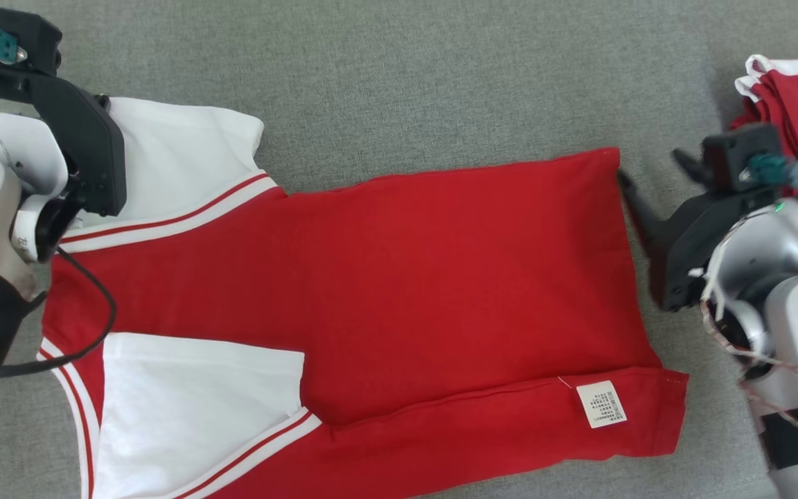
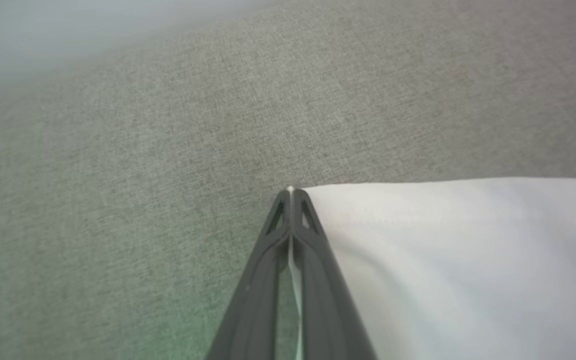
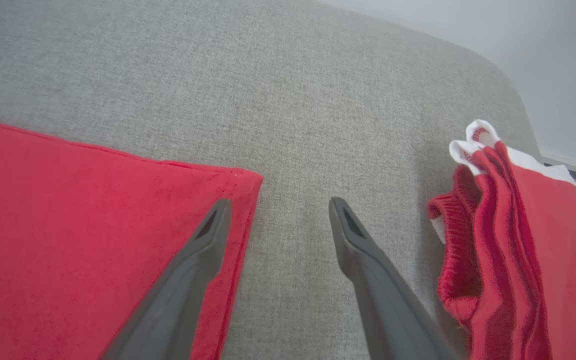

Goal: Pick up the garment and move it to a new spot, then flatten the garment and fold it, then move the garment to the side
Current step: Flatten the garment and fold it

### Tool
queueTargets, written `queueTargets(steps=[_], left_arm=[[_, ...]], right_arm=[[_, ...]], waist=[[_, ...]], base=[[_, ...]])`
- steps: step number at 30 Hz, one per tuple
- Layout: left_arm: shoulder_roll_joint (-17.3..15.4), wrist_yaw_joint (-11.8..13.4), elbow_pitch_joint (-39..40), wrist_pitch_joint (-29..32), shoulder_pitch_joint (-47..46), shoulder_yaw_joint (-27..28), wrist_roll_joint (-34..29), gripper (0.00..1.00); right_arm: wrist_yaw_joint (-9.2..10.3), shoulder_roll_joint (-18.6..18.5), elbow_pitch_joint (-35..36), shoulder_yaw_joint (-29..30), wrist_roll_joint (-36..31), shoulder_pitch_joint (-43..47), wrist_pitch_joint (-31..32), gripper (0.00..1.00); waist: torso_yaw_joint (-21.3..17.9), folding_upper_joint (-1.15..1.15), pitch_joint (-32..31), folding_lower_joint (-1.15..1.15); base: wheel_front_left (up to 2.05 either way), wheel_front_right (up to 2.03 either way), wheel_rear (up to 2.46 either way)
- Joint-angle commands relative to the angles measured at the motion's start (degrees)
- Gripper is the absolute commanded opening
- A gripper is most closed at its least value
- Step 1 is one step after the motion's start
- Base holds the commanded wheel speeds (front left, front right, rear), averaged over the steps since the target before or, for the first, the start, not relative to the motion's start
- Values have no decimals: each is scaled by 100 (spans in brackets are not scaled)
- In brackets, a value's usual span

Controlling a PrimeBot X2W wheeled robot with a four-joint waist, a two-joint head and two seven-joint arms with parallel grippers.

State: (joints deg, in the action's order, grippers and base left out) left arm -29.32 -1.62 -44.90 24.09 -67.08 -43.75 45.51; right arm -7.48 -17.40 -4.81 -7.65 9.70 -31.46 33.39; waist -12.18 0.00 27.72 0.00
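The garment [image 1: 399, 277] is a red shirt with white sleeves, lying partly folded on the grey fabric surface [image 1: 406, 76]. My left gripper [image 1: 103, 104] is at the far left, shut on the edge of the upper white sleeve [image 2: 443, 260]. In the left wrist view its fingers [image 2: 290, 192] pinch a thin white fold at the sleeve's corner. My right gripper [image 1: 650, 166] is open at the shirt's upper right hem corner. In the right wrist view one finger [image 3: 203, 245] lies over the red hem [image 3: 93, 225], the other over bare grey cloth, and that gripper [image 3: 278, 205] holds nothing.
A second red and white garment [image 1: 794, 90] lies bunched at the far right, close to my right gripper, seen too in the right wrist view [image 3: 513, 240]. A white care label [image 1: 601, 403] sits on the shirt's lower right. The surface's rounded far edge [image 3: 493, 70] lies beyond.
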Motion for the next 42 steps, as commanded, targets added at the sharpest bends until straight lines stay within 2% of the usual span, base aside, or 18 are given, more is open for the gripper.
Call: queueTargets(steps=[1,8,15,18,21,22,23,25,26,27,28,32,33,36,37,42], left_arm=[[-57,-36,64,72,-34,-17,-12,0],[-305,46,632,312,-151,-102,-127,0],[-470,219,947,464,42,-118,-110,0],[-486,263,1036,475,105,-88,-31,0],[-499,295,1123,491,191,-69,30,0],[-496,310,1147,499,202,-67,47,0],[-493,318,1166,483,190,-55,53,0],[-489,350,1202,463,208,-47,65,0],[-482,365,1221,428,234,-42,69,0],[-469,371,1251,365,260,-34,64,0],[-456,399,1269,299,281,-20,64,0],[-360,527,1339,-152,389,60,12,0],[-283,645,1359,-497,512,150,32,0],[-120,787,1428,-1108,823,299,117,0],[-120,787,1428,-1108,823,299,117,0],[84,1039,1674,-2233,1468,593,199,0]], right_arm=[[-5,-81,-8,54,-60,-81,45,100],[-5,-291,-238,-30,-158,-342,137,100],[-6,-214,-587,-400,-34,-735,77,98],[-5,-243,-796,-517,-19,-857,235,84],[-6,-232,-993,-592,69,-901,421,75],[-5,-241,-1045,-595,88,-927,469,53],[-5,-246,-1068,-607,101,-941,490,46],[-5,-243,-1149,-643,149,-925,517,41],[-5,-249,-1190,-672,177,-924,535,24],[-5,-252,-1228,-677,205,-929,513,15],[-5,-257,-1247,-682,213,-936,456,0],[-5,-228,-1340,-649,245,-891,186,0],[-5,-206,-1378,-608,255,-803,46,0],[-6,-208,-1424,-530,234,-641,-147,0],[-6,-208,-1424,-530,234,-641,-147,0],[-5,-240,-1380,-285,226,-193,-430,0]], waist=[[11,0,35,0],[46,0,165,0],[84,0,214,0],[114,0,185,0],[140,0,152,0],[146,0,141,0],[151,0,131,0],[158,0,113,0],[163,0,103,0],[170,0,85,0],[175,0,71,0],[222,0,-41,0],[270,0,-153,0],[359,0,-429,0],[359,0,-429,0],[580,0,-918,0]], base=[[0,0,0],[0,0,0],[0,0,0],[0,0,0],[0,0,0],[0,0,0],[0,0,0],[0,0,0],[0,0,0],[0,0,0],[0,0,0],[0,0,0],[0,0,0],[0,0,0],[0,0,0],[0,0,0]])
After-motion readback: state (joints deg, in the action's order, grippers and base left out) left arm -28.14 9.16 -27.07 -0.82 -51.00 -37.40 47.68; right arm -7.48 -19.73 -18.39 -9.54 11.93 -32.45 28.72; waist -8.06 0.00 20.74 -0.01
